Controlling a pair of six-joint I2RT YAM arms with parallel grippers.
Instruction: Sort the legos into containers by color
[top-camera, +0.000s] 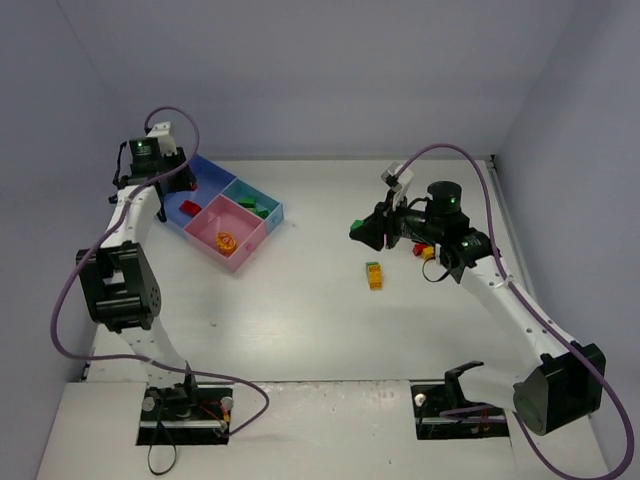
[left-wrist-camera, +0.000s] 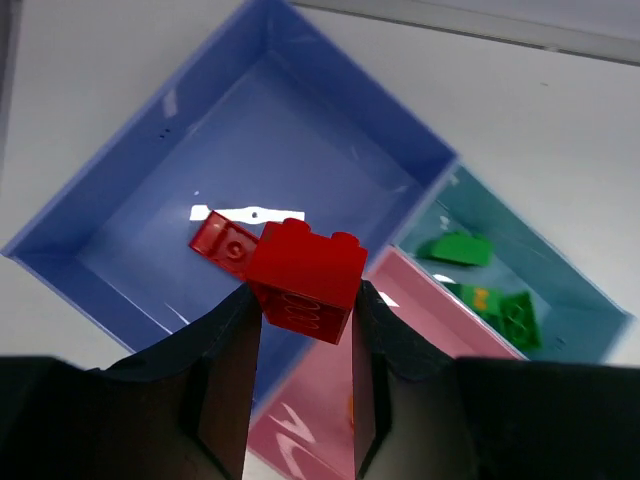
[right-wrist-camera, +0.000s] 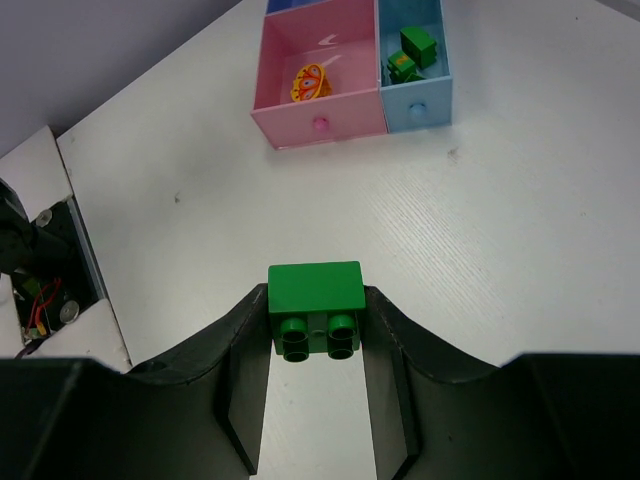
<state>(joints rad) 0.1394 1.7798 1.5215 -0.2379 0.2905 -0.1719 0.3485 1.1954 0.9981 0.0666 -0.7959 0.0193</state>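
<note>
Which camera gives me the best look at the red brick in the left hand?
Left wrist: the red brick fills mid-frame, pinched by the left hand above the blue compartment. Top external hides it under the left arm; right wrist does not show it.

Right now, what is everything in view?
tray: one, three compartments, table's far left
red brick: one, red, in the blue compartment
green bricks: at least two, green, in the teal compartment
yellow-orange piece: one, in the pink compartment
stacked brick: one, yellow and green, mid-table
red and yellow bricks: count unclear, beside right arm
table: one, white
left arm: jaws shut on second red brick over blue compartment
right arm: jaws shut on another green brick over table
</note>
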